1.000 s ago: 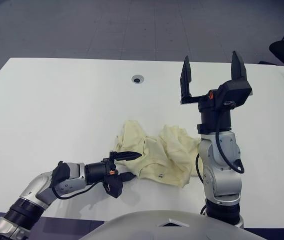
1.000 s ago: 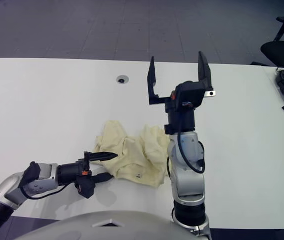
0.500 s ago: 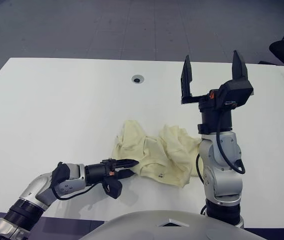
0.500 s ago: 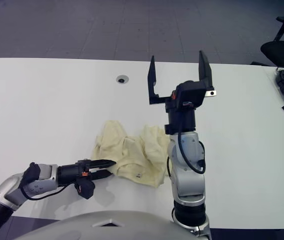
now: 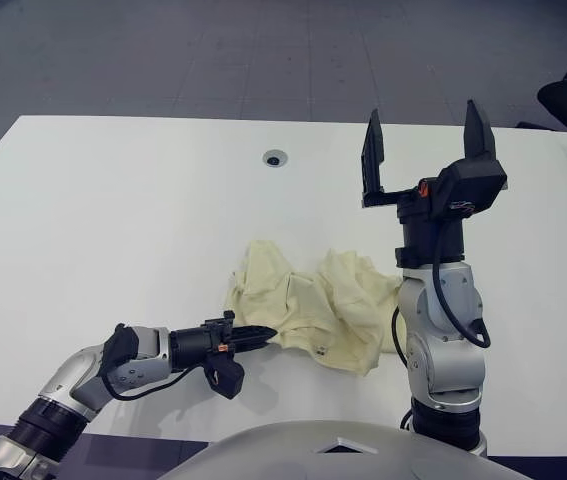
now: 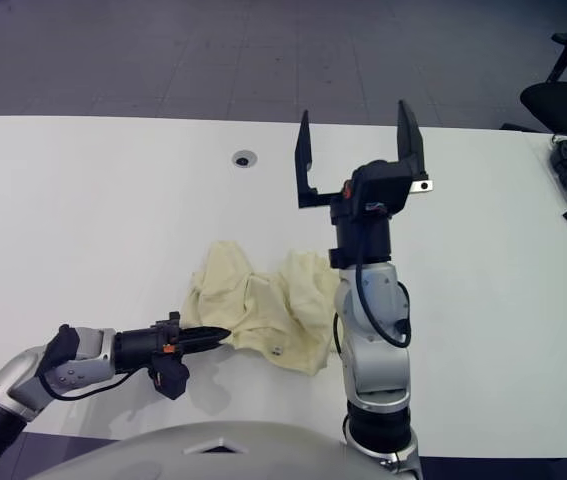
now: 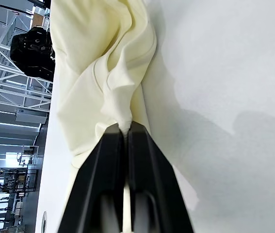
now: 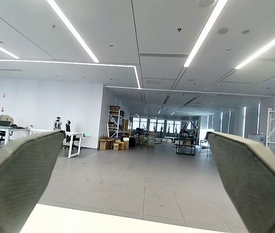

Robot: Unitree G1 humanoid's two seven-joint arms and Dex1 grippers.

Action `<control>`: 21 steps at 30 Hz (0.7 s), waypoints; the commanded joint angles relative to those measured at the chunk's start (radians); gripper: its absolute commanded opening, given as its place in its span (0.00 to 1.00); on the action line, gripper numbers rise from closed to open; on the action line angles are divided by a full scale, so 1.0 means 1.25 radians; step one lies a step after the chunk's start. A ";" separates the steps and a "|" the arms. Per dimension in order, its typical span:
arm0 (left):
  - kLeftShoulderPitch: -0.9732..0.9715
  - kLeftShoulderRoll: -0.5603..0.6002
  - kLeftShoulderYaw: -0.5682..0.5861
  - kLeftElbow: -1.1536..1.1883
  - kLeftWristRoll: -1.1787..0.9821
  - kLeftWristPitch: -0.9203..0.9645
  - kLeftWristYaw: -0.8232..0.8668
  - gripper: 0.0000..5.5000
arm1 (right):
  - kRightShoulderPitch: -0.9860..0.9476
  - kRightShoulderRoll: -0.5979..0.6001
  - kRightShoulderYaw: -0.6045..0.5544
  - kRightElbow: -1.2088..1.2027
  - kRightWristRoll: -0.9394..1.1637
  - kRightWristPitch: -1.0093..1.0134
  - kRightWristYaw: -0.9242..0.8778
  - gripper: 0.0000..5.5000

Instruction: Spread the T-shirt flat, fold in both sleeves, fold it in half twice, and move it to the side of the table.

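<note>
Within 1 second, the left gripper (image 5: pixel 266 332) has been closed: its jaws, spread before, now pinch the near-left edge of the crumpled pale yellow fabric T-shirt (image 5: pixel 308 305), bunched at the near centre of the white table (image 5: pixel 113 200). The right gripper (image 5: pixel 424 115) is held raised, jaws spread. Pulling the shirt flat can likely begin.

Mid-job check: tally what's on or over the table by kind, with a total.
T-shirt: 1
Grippers: 2, left gripper shut on the T-shirt, right gripper open
Cable grommet: 1
Total: 4
</note>
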 commanded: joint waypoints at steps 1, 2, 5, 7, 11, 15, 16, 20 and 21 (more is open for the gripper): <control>0.032 -0.006 -0.006 -0.019 -0.009 0.029 -0.014 0.00 | -0.013 -0.008 -0.016 -0.007 0.019 0.025 0.017 0.98; 0.039 -0.012 -0.007 -0.028 -0.008 0.038 -0.013 0.00 | -0.014 -0.013 -0.025 -0.009 0.031 0.036 0.025 0.98; 0.059 -0.036 -0.010 -0.050 -0.009 0.065 -0.009 0.00 | -0.026 -0.069 -0.064 -0.041 0.072 0.154 0.090 0.98; 0.072 -0.055 -0.011 -0.067 -0.008 0.086 -0.004 0.00 | -0.029 -0.170 -0.088 -0.068 0.087 0.237 0.182 0.98; 0.103 -0.094 -0.017 -0.116 -0.008 0.142 -0.004 0.00 | 0.018 -0.434 -0.209 -0.120 0.174 0.258 0.440 0.98; 0.124 -0.126 -0.027 -0.173 0.006 0.182 -0.006 0.00 | 0.158 -0.682 -0.352 -0.138 0.216 0.086 0.732 0.98; 0.128 -0.131 -0.029 -0.182 0.009 0.192 -0.008 0.00 | 0.189 -0.719 -0.387 -0.158 0.244 0.064 0.798 0.98; 0.125 -0.141 -0.039 -0.198 0.013 0.215 -0.018 0.00 | 0.297 -0.834 -0.471 -0.206 0.281 -0.034 0.998 0.98; 0.124 -0.143 -0.041 -0.199 0.011 0.219 -0.021 0.00 | 0.307 -0.854 -0.479 -0.212 0.284 -0.051 1.029 0.98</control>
